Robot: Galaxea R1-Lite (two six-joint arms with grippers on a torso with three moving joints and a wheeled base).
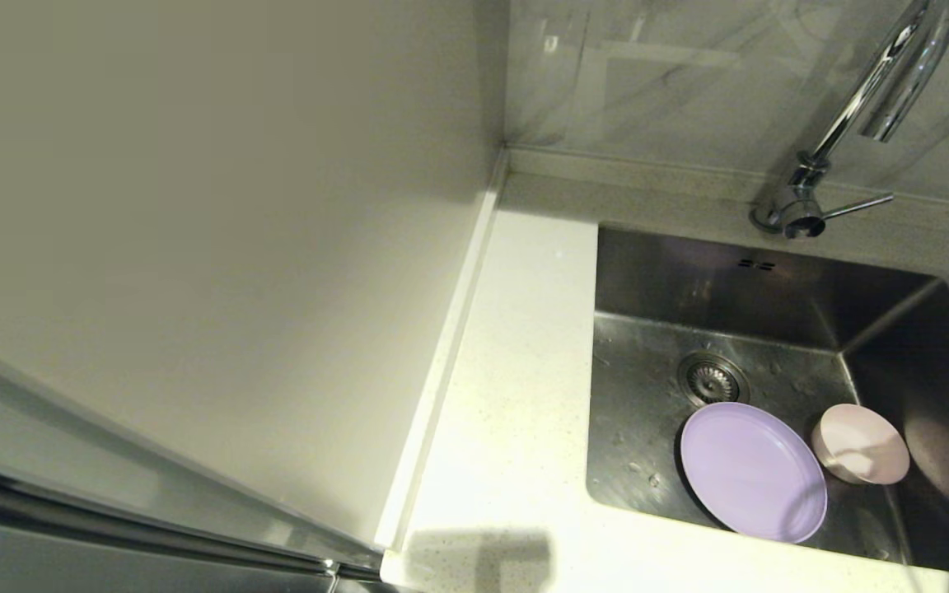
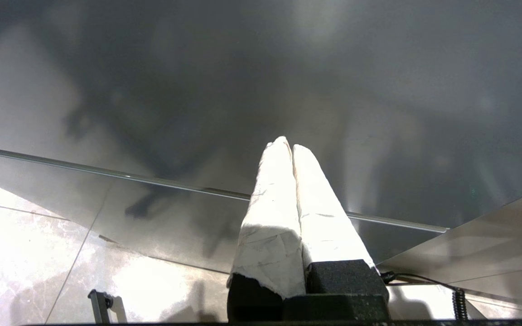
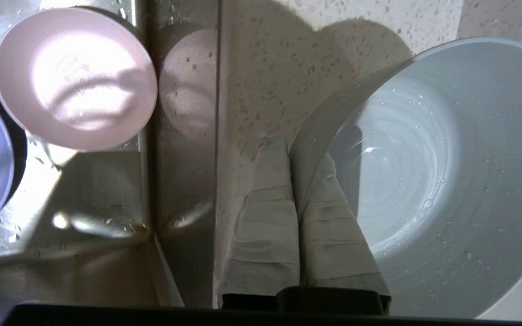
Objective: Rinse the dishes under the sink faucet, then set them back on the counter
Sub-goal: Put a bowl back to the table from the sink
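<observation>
In the right wrist view my right gripper [image 3: 295,145] is shut on the rim of the pale blue-grey bowl [image 3: 424,181]. One finger is inside the rim and one outside. The bowl is wet and sits over the speckled counter [image 3: 261,68] just beside the sink. I cannot tell whether it touches the counter. The pink bowl [image 1: 860,445] and the lilac plate [image 1: 750,471] lie in the steel sink [image 1: 647,395], near the drain strainer [image 1: 712,379]. The chrome faucet [image 1: 878,82] arches over the sink's back edge. Neither arm shows in the head view.
My left gripper [image 2: 287,145] is parked, shut and empty, facing a dark glossy panel. White counter [image 1: 516,371] runs left of the sink, bounded by a raised strip and a pale wall. The faucet's thin lever [image 1: 857,206] points sideways.
</observation>
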